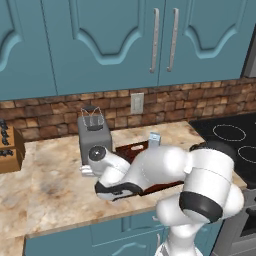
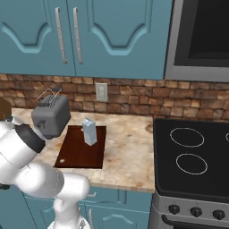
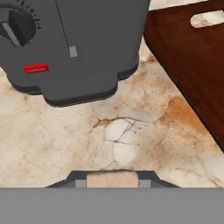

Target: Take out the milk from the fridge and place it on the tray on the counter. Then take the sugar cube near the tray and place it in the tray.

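From the left base camera, I'm seeing the milk (image 1: 154,138) standing on the tray (image 1: 131,150), so that half looks done. From the right, a pale speck is lying at the tray's seven o'clock corner, possibly the sugar cube; I'm not sure. From the hand camera, the tool (image 3: 112,180) is clenched low over the surface (image 3: 57,131), toaster (image 3: 74,43) at twelve o'clock; whether it's gripping anything, I cannot tell.

The counter (image 3: 131,135) is beige and tan marbled stone, smooth, with fine cracks at its middle. The tray (image 2: 82,150), at 2 o'clock in the hand view, is dark brown wood with a soft sheen. The toaster (image 2: 51,117), at 11 o'clock there, looks like matt grey plastic. The milk (image 2: 89,131) is pale, paper-like carton. The wall (image 2: 134,98) is rough brick; the cabinets (image 1: 100,40) are smooth teal, with metal handles (image 1: 155,40). The stovetop (image 2: 192,156) is glossy black.
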Motion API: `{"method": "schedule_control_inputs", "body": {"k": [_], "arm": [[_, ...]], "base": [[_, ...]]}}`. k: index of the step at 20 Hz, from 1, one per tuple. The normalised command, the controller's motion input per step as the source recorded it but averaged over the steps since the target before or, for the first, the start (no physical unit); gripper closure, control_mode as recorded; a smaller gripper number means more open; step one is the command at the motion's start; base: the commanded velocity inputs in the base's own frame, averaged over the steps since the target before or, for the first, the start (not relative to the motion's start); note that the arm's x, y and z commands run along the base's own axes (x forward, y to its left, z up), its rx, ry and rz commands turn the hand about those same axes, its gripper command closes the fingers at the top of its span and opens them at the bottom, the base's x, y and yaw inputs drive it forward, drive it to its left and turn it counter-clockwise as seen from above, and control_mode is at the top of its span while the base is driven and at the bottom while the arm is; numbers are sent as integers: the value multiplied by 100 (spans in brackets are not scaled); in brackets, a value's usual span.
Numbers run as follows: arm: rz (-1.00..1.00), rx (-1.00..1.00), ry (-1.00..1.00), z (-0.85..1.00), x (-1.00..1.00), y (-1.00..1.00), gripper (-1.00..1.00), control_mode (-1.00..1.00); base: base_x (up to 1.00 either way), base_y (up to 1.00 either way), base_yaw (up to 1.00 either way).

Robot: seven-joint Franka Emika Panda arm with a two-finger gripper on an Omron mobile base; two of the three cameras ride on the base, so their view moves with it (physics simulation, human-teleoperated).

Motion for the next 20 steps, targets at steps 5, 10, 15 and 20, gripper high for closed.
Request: {"method": "schedule_control_inputs", "body": {"k": [5, 10, 15, 20], "arm": [[-2, 0, -3, 41, -2, -70, 100, -100], [-3, 7, 10, 37, 0, -100, 100, -100], [0, 9, 5, 3, -2, -87, 100, -100], [0, 0, 4, -23, 0, -38, 100, -100]], "base": [[0, 0, 0], [0, 0, 0], [0, 0, 0], [0, 0, 0]]}}
